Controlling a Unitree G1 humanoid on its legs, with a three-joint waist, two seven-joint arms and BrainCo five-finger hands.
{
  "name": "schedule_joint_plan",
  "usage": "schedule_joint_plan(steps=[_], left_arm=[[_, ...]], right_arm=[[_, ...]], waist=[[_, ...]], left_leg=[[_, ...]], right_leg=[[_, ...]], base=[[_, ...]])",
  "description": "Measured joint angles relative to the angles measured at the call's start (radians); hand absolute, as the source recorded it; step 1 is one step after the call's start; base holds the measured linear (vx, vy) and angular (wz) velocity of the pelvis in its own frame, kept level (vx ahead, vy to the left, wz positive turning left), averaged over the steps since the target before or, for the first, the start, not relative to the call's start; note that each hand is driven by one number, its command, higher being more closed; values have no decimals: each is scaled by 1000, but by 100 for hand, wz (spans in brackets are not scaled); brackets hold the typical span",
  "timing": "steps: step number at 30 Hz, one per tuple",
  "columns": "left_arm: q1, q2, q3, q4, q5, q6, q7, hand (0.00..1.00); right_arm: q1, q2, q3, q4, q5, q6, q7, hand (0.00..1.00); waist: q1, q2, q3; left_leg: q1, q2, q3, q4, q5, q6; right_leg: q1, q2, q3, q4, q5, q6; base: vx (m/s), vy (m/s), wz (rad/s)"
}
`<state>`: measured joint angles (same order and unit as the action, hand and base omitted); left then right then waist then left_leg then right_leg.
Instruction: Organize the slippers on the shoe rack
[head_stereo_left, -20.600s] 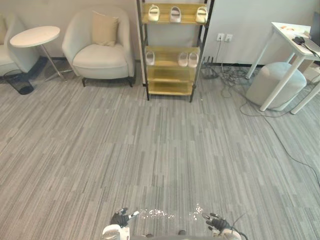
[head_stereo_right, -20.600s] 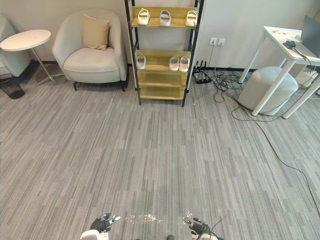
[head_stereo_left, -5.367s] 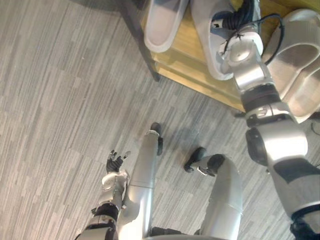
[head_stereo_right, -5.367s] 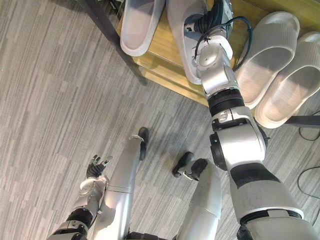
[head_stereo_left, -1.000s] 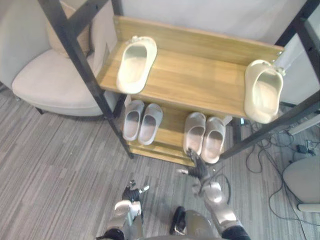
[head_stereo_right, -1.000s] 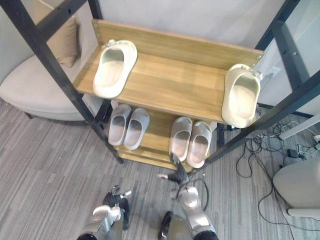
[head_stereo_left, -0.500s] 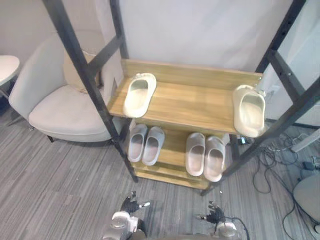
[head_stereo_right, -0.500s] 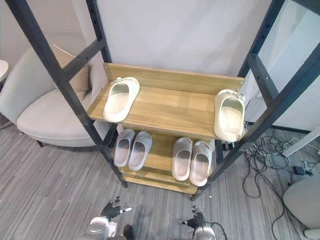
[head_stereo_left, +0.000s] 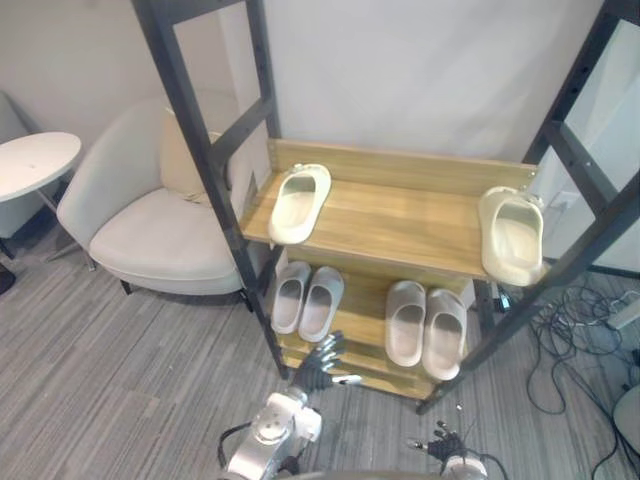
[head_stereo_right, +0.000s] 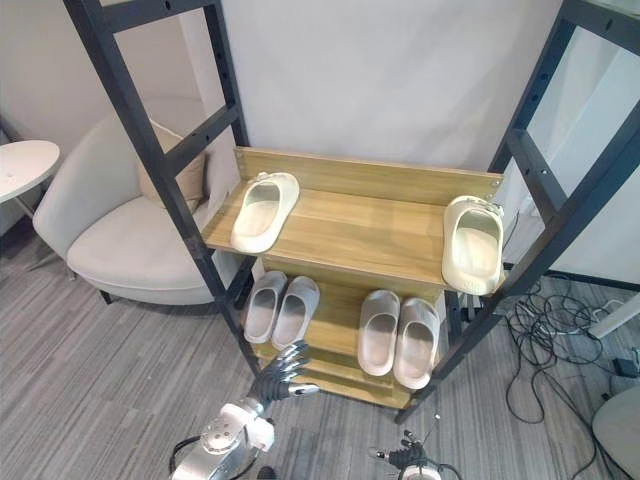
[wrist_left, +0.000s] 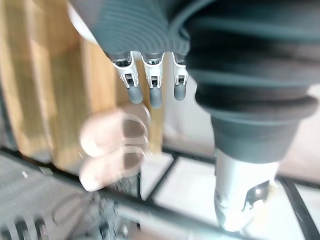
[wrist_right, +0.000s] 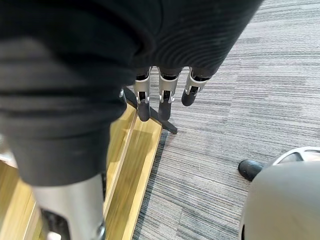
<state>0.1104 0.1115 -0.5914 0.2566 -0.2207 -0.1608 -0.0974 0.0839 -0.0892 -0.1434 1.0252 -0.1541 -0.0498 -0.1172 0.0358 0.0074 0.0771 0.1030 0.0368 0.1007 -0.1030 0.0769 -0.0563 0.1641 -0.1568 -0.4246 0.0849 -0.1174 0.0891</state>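
**Head views.** The left hand (head_stereo_left: 318, 365) is held up before the black metal shoe rack with pale wooden shelves (head_stereo_left: 400, 225). Its fingers (head_stereo_left: 327, 347) are spread wide and nothing is held. Just beyond the fingertips, on the lower shelf, a pair of pale grey moulded foam slippers (head_stereo_left: 306, 300) is set side by side. A second grey pair (head_stereo_left: 428, 322) lies further off, toward the right arm's side. Above the fingers, a cream, round-toed moulded foam slipper (head_stereo_left: 300, 203) rests at one end of the upper shelf. The other cream slipper (head_stereo_left: 512, 236) lies well apart from it, at the far end. The right hand (head_stereo_left: 445, 441) is seen low, over the grey striped carpet (head_stereo_left: 120, 380).

Two risks are judged:
- The black upright (head_stereo_left: 220, 200) stands just beside the left fingers and could be struck on an upward reach.
- The other cream slipper sits at the shelf's front edge. Smooth foam on smooth wood is expected to slide, so a nudge could tip it off.

**Left wrist view.** The fingers are shown straight and empty. A pale pair, blurred, lies past the fingertips on the wood.

**Right wrist view.** The right fingers (wrist_right: 164, 97) are straight, relaxed and empty. The rack's lowest boards and the carpet lie beyond them.
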Motion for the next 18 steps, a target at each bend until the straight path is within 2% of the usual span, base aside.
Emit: schedule_joint_plan(steps=[4,10,18], left_arm=[[-33,32,-37,-105,-51,-8,-10,0],[-65,58,-37,-243,-101,-30,-9,0],[-115,71,-33,-364,-136,-53,33,0]], right_arm=[[-3,-9,13,10,1,-3,3,0],[0,-31,42,15,1,-5,13,0],[8,-39,53,22,2,-5,20,0]], waist=[[0,-1,-4],[0,0,-9],[0,-11,-25]], left_leg=[[1,3,0,0,0,-1],[1,3,0,0,-1,-1],[2,3,3,0,-1,-1]], right_leg=[[0,3,0,2,-5,-3],[0,3,1,1,-4,-3],[-1,3,5,1,-5,-7]], base=[[0,0,0],[0,0,0],[0,0,0]])
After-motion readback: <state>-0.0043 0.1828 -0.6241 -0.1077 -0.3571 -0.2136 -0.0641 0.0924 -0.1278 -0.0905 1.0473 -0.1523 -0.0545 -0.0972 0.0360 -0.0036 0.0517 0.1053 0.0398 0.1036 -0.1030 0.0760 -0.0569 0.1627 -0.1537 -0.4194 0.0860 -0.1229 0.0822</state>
